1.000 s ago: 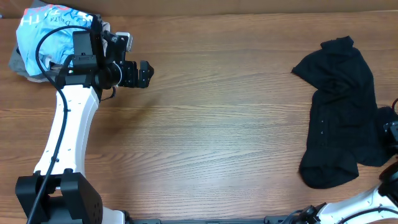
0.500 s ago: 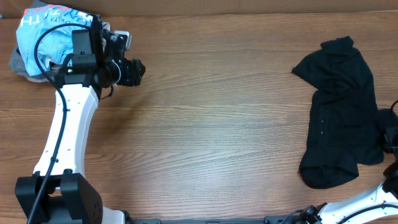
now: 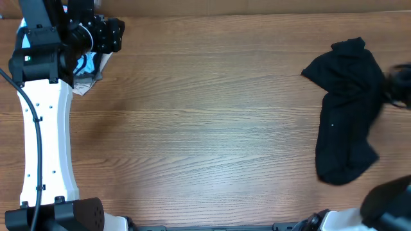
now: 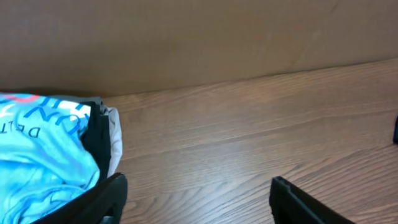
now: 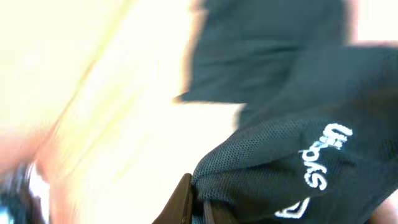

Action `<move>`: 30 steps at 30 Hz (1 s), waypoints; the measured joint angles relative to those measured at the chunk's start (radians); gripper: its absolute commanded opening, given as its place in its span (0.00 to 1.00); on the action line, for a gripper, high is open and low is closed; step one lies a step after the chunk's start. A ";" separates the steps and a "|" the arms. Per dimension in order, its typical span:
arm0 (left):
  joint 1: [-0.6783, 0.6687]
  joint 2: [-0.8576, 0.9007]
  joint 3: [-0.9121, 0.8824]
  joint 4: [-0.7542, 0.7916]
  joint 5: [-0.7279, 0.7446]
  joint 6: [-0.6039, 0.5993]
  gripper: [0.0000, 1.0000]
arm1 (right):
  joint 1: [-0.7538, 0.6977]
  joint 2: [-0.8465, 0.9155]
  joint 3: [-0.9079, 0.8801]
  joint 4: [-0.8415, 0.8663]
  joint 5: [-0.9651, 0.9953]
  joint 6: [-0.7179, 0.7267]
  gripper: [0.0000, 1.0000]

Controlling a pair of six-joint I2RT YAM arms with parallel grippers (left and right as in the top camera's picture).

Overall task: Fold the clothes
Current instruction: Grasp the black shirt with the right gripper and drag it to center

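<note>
The clothes (image 3: 347, 109), a black soft garment, lie crumpled at the right side of the table. My right gripper (image 3: 399, 83) shows as a blur at the garment's right edge. In the right wrist view the gripper (image 5: 200, 202) is shut on a fold of black mesh cloth (image 5: 292, 155) that carries white printed letters. My left gripper (image 3: 110, 35) is at the far left corner. The left wrist view shows this gripper (image 4: 199, 199) open over bare wood, with nothing between its fingers (image 4: 106, 199).
A light blue printed shirt (image 4: 43, 149) lies bunched at the far left, mostly under my left arm (image 3: 45, 122) in the overhead view. A brown wall (image 4: 199, 43) runs along the table's far edge. The wooden tabletop (image 3: 212, 128) spans the middle.
My right gripper has shut on the black garment's right edge and moved toward the far side, drawing the lower right cloth in. My left arm swung back over the blue shirt.
</note>
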 measured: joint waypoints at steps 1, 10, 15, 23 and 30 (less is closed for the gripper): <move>0.000 0.000 0.000 -0.008 -0.004 0.000 0.80 | 0.071 -0.021 0.002 0.004 -0.010 -0.002 0.04; 0.042 0.000 0.000 -0.027 -0.108 0.000 0.89 | 0.735 0.007 0.002 0.158 0.010 0.063 0.07; 0.088 0.000 0.000 -0.032 -0.136 0.000 0.90 | 1.057 0.048 0.002 0.294 0.047 0.119 0.10; 0.137 0.000 0.000 -0.033 -0.147 0.000 0.94 | 1.363 0.158 0.002 0.353 0.050 0.171 0.73; 0.137 0.000 0.000 -0.032 -0.140 0.000 0.95 | 1.329 0.155 0.002 0.279 0.079 0.194 0.86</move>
